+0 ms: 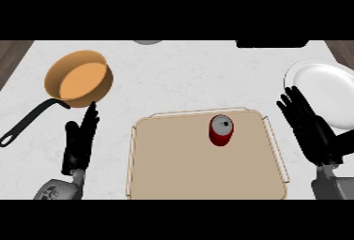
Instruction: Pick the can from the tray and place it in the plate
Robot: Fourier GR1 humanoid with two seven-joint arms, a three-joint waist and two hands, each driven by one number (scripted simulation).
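A red can with a silver top stands upright on the tan tray, in the tray's far half. The white plate lies at the right edge of the counter. My right hand is open with straight fingers, right of the tray and just in front of the plate, well apart from the can. My left hand rests open, fingers up, left of the tray.
An orange pan with a black handle sits at the far left. A grey round object and a black object show at the counter's far edge.
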